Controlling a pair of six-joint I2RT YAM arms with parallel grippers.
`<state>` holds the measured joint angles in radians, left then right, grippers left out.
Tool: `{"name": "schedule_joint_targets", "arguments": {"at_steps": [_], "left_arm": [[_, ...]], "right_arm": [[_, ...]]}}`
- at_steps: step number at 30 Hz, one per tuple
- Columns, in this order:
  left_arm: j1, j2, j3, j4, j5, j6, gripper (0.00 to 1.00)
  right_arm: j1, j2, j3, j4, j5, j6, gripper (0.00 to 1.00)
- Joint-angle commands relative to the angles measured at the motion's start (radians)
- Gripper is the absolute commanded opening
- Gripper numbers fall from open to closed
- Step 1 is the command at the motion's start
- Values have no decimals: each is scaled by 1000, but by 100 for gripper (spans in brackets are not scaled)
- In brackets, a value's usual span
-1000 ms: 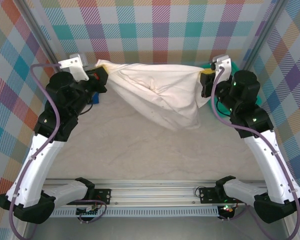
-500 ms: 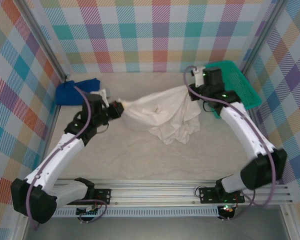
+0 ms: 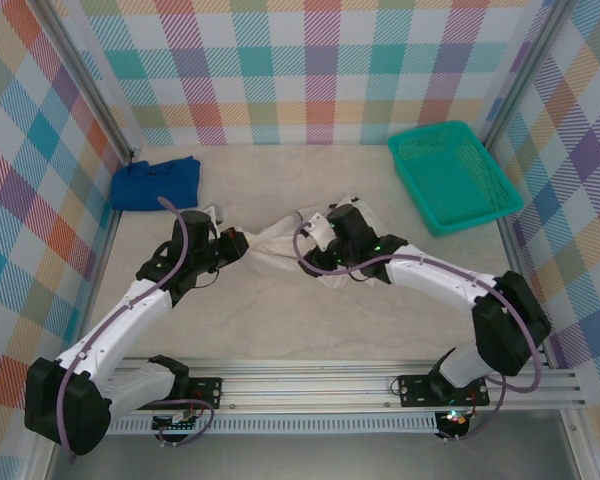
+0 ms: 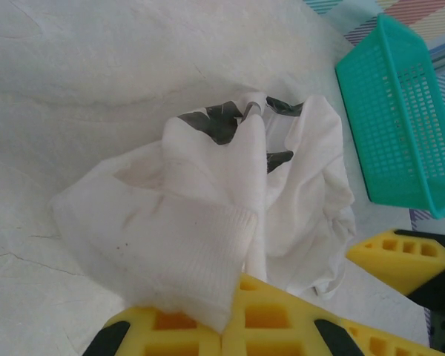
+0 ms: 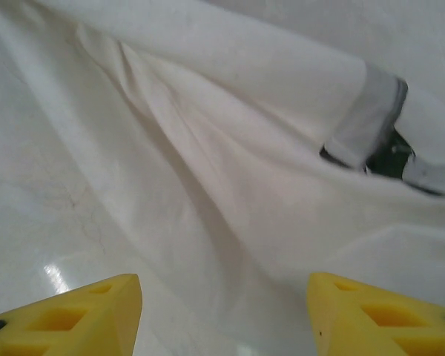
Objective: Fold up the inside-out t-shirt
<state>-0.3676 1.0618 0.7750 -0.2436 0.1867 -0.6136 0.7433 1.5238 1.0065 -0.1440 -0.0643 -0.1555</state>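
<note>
The right arm has swung in from beside the green basket (image 3: 455, 175) to the middle of the table (image 3: 280, 330), and the inside-out t-shirt (image 3: 277, 243), stretched between the arms half a second ago, now lies bunched there. The left hand (image 3: 232, 243) is pinched shut on a ribbed edge of the cloth. The right hand (image 3: 317, 240) hovers just over the heap with its jaws spread and nothing between them.

This looks like the laying-out step, with no fold begun. Next, the right hand probably needs a fresh grip on a free edge, then a pull away from the left to flatten the cloth.

The heap's long axis runs roughly left to right between the hands. It is too crumpled to tell which way the neck points.
</note>
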Motion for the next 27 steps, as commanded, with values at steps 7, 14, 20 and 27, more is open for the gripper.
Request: {"name": "schedule_joint_targets", "arguments": {"at_steps": [7, 14, 20, 27], "left_arm": [[15, -30, 12, 7, 8, 14, 0], [15, -45, -7, -18, -37, 30, 0], [14, -69, -75, -68, -92, 91, 0], [1, -146, -173, -53, -77, 116, 0]], "right_arm": [[-1, 256, 125, 133, 18, -157, 61], [-28, 266, 166, 166, -15, -80, 10], [-144, 38, 93, -4, -474, 136, 0], [-224, -207, -20, -107, -843, 362, 0]]}}
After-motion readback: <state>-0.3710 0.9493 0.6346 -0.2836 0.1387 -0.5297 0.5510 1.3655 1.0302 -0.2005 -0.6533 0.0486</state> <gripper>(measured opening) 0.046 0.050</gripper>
